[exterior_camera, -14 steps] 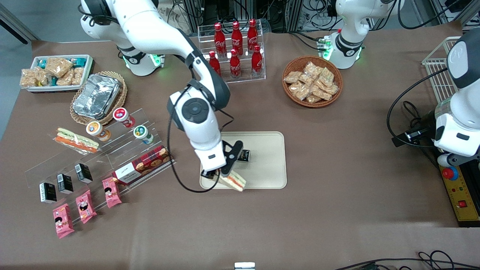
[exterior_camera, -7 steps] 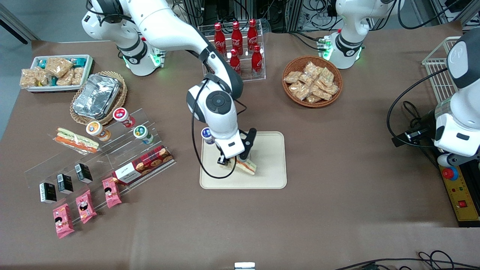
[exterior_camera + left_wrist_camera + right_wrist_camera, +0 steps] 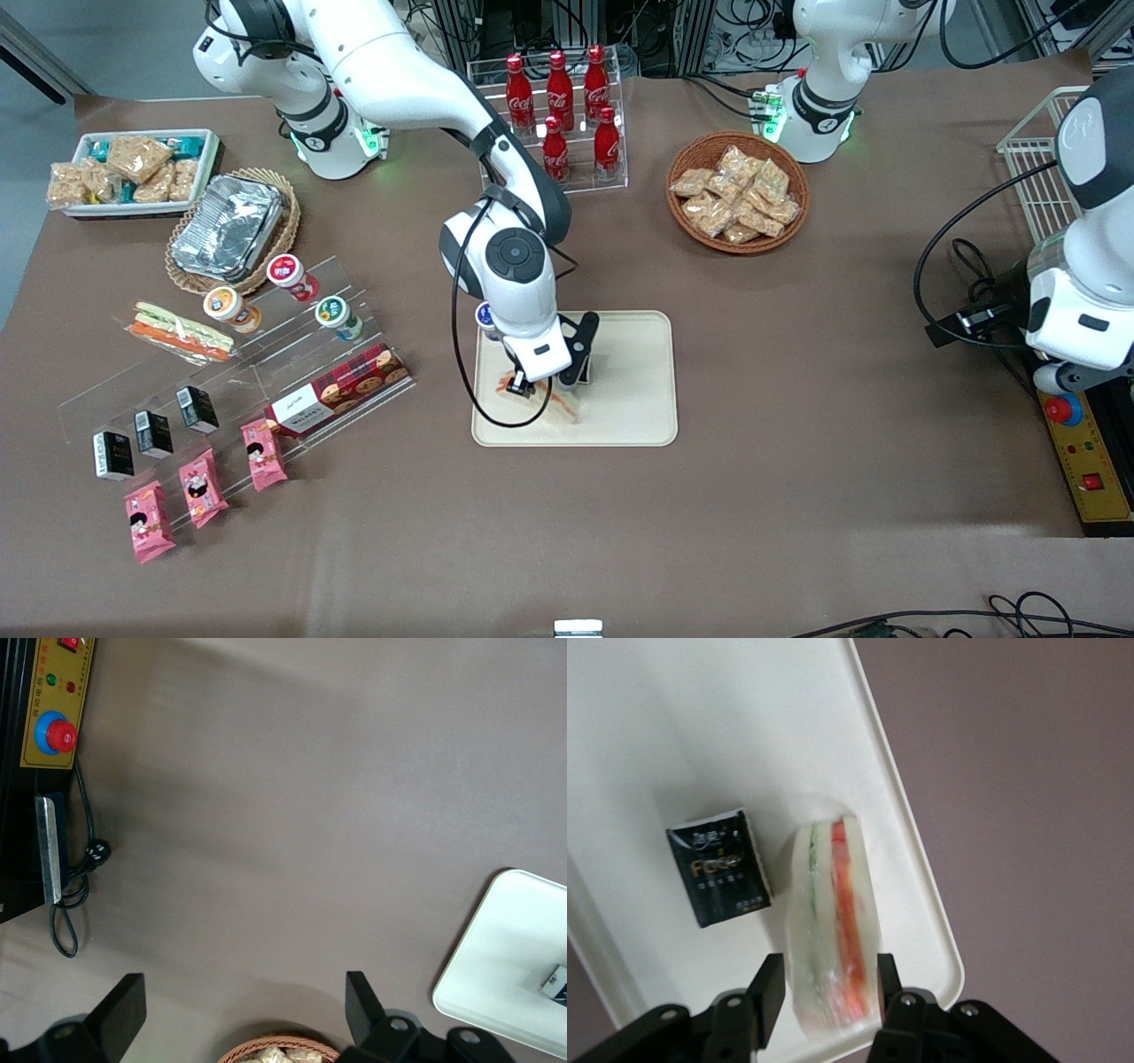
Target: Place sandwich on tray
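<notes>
Brown table, tray (image 3: 638, 416) with sandwich (image 3: 833, 921), black carton (image 3: 719, 866), hand (image 3: 824, 988) astride sandwich.

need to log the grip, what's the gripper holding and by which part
The gripper over the tray has let go of the sandwich, one finger beside each flat bread face at one end of the wedge.

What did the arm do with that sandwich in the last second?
The end effector carried the sandwich from the tray's near edge farther in and lower, beside the small black carton, fingers still at its sides. The tray, the carton and everything else stayed put.
</notes>
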Robot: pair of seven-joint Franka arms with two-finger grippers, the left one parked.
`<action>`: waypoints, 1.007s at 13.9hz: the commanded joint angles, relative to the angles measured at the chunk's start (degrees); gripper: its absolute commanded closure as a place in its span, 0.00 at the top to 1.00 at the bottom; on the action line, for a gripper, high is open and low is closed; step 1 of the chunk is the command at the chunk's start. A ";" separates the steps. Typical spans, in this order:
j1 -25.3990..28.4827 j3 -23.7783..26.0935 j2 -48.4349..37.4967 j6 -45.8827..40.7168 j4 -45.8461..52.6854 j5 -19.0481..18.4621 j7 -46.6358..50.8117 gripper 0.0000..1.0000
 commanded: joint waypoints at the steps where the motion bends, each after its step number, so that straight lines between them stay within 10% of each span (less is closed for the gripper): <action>1: 0.11 -0.37 1.35 2.47 0.22 -0.91 -0.16 0.50; 7: -1.03 -0.46 -0.05 1.07 0.22 -0.21 0.19 0.75; 8: -1.99 -0.29 -0.41 -0.94 0.22 0.49 0.54 0.97; 11: -6.29 -0.55 -4.26 -10.25 0.22 11.72 5.01 0.98; 14: -10.60 -0.64 -8.83 -11.93 0.22 12.45 5.11 0.98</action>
